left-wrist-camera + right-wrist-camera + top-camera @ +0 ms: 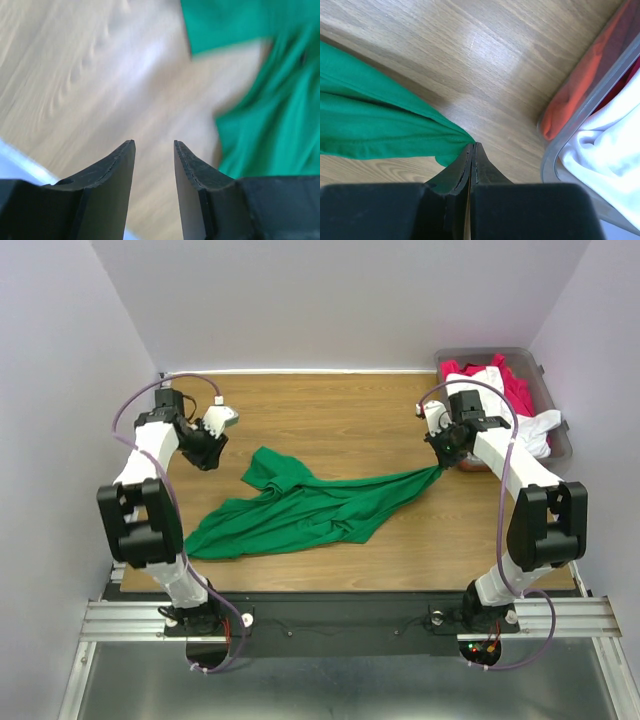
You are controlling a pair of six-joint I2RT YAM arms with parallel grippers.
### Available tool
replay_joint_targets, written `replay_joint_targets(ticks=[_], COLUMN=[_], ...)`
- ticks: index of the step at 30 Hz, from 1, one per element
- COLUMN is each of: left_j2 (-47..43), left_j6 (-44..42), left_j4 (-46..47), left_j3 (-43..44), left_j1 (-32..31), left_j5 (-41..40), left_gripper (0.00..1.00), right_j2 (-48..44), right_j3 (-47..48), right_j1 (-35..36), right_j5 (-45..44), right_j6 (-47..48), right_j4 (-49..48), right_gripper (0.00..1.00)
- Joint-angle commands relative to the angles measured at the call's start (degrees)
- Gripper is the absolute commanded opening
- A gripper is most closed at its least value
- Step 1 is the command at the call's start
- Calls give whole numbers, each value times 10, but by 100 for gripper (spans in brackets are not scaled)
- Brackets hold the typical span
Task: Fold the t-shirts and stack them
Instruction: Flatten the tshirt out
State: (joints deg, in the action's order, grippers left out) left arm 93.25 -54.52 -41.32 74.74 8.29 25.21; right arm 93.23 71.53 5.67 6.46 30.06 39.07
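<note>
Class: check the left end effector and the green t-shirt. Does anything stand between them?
Nothing visible does. The left end effector hangs open over bare table, and the green t-shirt lies just to its right with only wood between. The right end effector pinches the shirt's far end.

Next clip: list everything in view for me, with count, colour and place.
green t-shirt: one, bright green, crumpled across the middle of the table
white t-shirt: one, white, in the bin, partly spilling over its rim
red t-shirt: one, crimson, in the bin with the white one
bin: one, grey, at the table's far right corner
table: one, wood-brown
left pincer: one, black, open and empty, over bare wood at far left
right pincer: one, black, shut on the green t-shirt's right end, near the bin
</note>
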Motion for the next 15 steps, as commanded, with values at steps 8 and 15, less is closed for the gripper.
replay_joint_targets(ticks=[8, 15], left_j2=[105, 117], left_j6=[173, 205], left_j4=[112, 168], left_j3=[0, -48], left_j1=[-58, -106], left_j5=[38, -18], left_gripper=[52, 56], right_j2=[-8, -8], right_j3=[30, 29], right_j1=[0, 0], right_j5=[2, 4], right_j6=[-20, -26], right_j4=[1, 2], right_gripper=[1, 1])
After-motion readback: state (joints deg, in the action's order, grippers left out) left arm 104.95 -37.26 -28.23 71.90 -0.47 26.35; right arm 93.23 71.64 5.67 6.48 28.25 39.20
